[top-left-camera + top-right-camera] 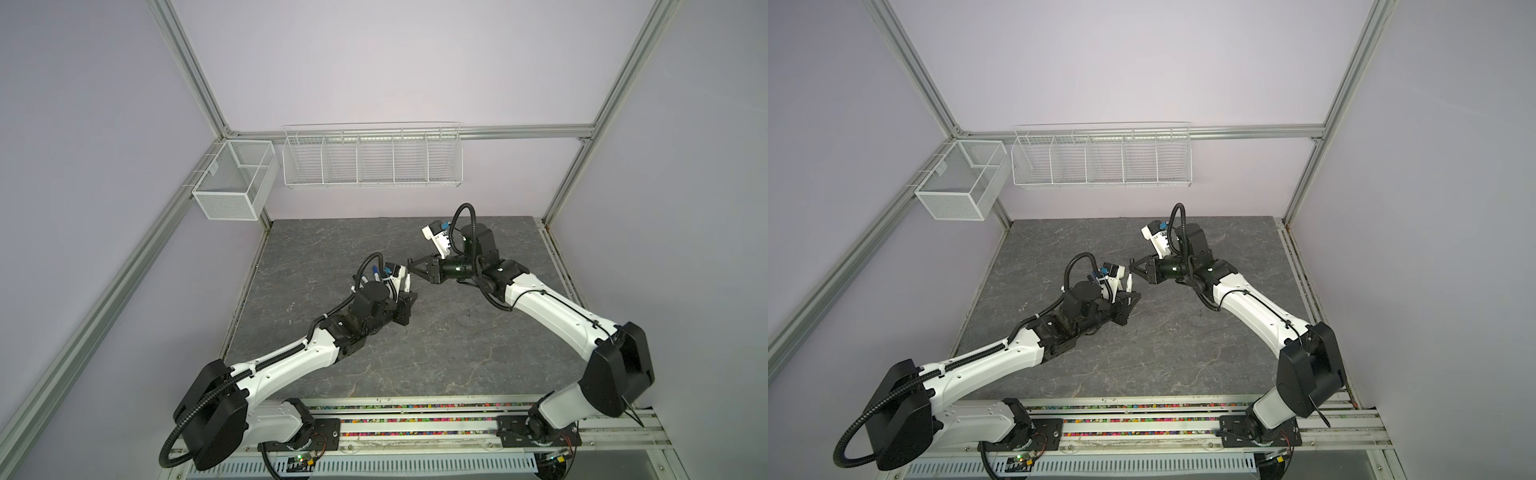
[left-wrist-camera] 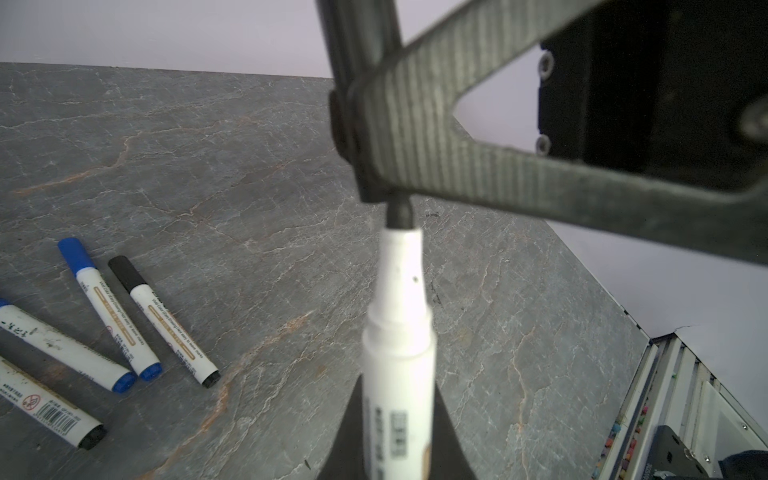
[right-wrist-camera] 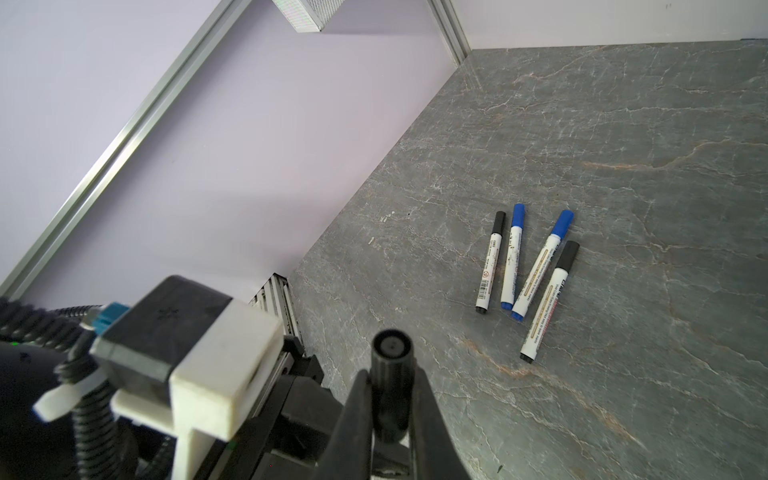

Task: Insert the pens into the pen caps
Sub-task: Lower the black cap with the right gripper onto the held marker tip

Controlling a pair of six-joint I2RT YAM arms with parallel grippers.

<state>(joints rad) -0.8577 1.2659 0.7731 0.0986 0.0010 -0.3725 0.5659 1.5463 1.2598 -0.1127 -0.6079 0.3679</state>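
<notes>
My left gripper point(image 2: 399, 386) is shut on a white pen point(image 2: 399, 332) with a printed barrel and a bare black tip point(image 2: 400, 214). The tip points up at the fingers point(image 2: 436, 137) of my right gripper. My right gripper point(image 3: 390, 374) is shut on a black pen cap point(image 3: 390, 382) that lies crosswise between its jaws. In both top views the two grippers point(image 1: 409, 301) point(image 1: 409, 266) meet above the middle of the table, with the pen point(image 1: 1130, 282) standing between them. Whether the tip is inside the cap is hidden. Several capped pens point(image 3: 528, 266), blue and black, lie on the table.
The capped pens point(image 2: 110, 309) lie together on the grey stone table point(image 1: 436, 353), mostly hidden behind my left arm in both top views. A white wire rack point(image 1: 372, 160) hangs on the back wall and a mesh box point(image 1: 235, 178) on the left wall. Metal rails point(image 1: 415, 415) run along the front edge.
</notes>
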